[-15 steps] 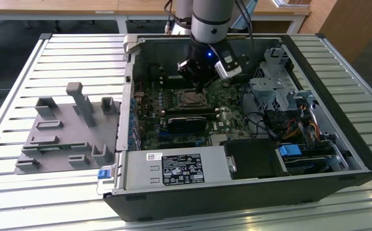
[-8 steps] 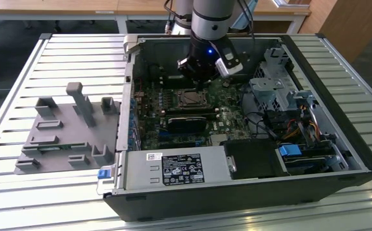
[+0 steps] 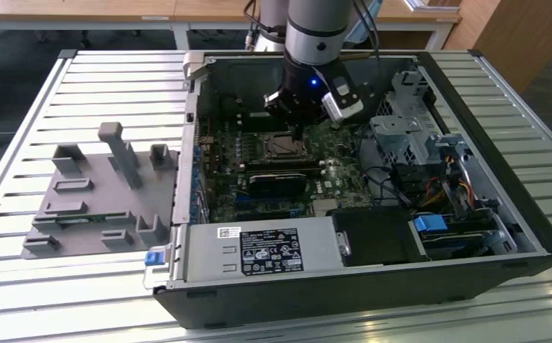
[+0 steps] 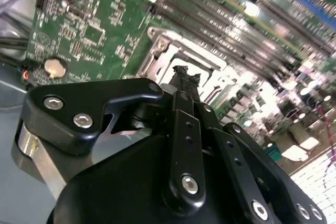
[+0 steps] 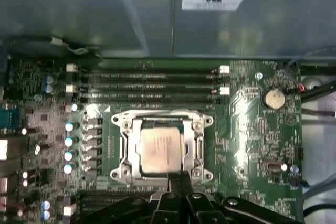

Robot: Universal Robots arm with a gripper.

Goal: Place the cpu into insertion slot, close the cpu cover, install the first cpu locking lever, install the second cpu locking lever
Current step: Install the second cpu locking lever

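The arm reached down into an open computer case [image 3: 352, 286] that lay on its side on a slatted bench [image 3: 114, 86], with its gripper [image 3: 298, 131] poised over the motherboard [image 3: 228, 171] close to the case's far wall. In the first wrist view the cpu [image 5: 160, 150] sat seated in the insertion slot [image 5: 161, 147], its pale metal face showing through the cut-out of the cpu cover [image 5: 137, 148], which lay flat and closed over it. The fingers [image 5: 177, 181] were drawn together, holding nothing, and their tips came down at the edge of the socket frame, just beside the chip's nearer side; whether they actually touched the metal could not be told. In the second wrist view the gripper [image 4: 186, 80] showed the same closed tips against the silvery frame of the cover [image 4: 199, 59]. Beyond the socket in the first wrist view ran the long memory slots [image 5: 149, 85], and a round coin battery [image 5: 273, 98] sat off to one side of them. In the exterior view a grey power-supply box [image 3: 257, 250] filled the case's near corner, and a grey fixture tray [image 3: 95, 200] with upright posts rested on the bench toward the exterior view's left, well apart from the arm.
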